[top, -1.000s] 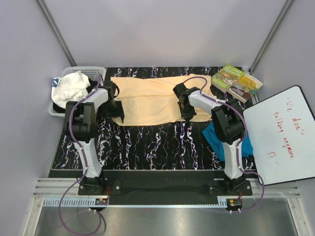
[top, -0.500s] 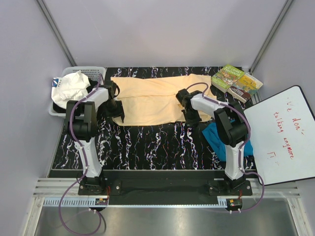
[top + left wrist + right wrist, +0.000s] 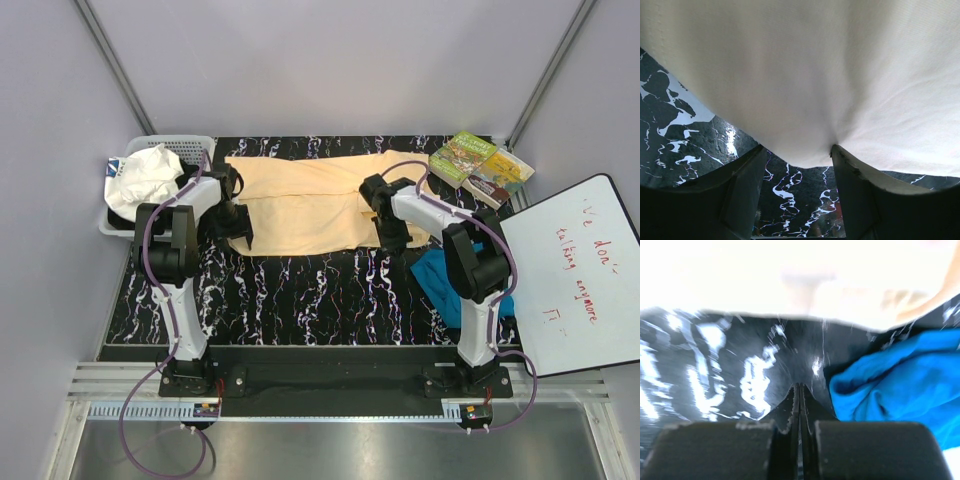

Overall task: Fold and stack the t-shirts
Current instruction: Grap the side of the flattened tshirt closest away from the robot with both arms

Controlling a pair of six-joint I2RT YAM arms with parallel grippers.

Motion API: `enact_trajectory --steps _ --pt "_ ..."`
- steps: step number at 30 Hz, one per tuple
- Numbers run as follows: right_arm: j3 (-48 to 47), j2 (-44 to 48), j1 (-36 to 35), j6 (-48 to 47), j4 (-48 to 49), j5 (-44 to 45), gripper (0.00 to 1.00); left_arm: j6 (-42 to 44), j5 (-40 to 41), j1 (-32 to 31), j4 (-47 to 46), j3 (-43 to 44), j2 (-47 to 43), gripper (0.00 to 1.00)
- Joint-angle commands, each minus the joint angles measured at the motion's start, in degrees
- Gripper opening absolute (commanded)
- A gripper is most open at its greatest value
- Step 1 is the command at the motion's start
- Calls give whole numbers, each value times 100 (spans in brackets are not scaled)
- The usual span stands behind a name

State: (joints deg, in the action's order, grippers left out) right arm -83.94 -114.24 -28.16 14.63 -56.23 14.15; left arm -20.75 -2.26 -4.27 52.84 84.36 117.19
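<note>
The pale peach-yellow t-shirt (image 3: pixel 300 200) lies spread flat across the back of the black marbled table. My left gripper (image 3: pixel 240 232) sits at the shirt's near left corner. In the left wrist view it (image 3: pixel 797 150) is open, and the cloth's hem (image 3: pixel 805 100) drapes just past the fingertips, with table showing between them. My right gripper (image 3: pixel 393 240) is at the shirt's near right edge. It (image 3: pixel 800 386) is shut and empty over bare table. The teal-blue t-shirt (image 3: pixel 432 280) lies crumpled to its right (image 3: pixel 900 385), partly hidden under the right arm.
A white basket (image 3: pixel 190 140) holding crumpled white material (image 3: pixel 145 178) stands at the back left. Two books (image 3: pixel 480 165) lie at the back right. A whiteboard (image 3: pixel 575 275) with red writing leans along the right side.
My right gripper has slid from on top of the peach shirt toward its near right edge, off the cloth. The left gripper and the shirts have stayed put.
</note>
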Motion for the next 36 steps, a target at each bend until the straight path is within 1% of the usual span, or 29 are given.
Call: enact_trajectory --steps 1,6,11,22,36 --pt "-816 -186 30 93 314 343 0 133 59 -12 -432 -68 279 62" --pt "-1466 -941 65 22 349 247 0 142 77 -39 -441 -121 235 62" --pt "-1696 -1224 74 -57 376 193 0 133 68 -47 -441 -191 208 62" --pt "-1775 -1242 136 -110 393 167 0 115 94 -56 -432 -156 226 62" --pt "-1599 -468 223 -39 385 422 0 151 173 -65 -380 -95 261 63"
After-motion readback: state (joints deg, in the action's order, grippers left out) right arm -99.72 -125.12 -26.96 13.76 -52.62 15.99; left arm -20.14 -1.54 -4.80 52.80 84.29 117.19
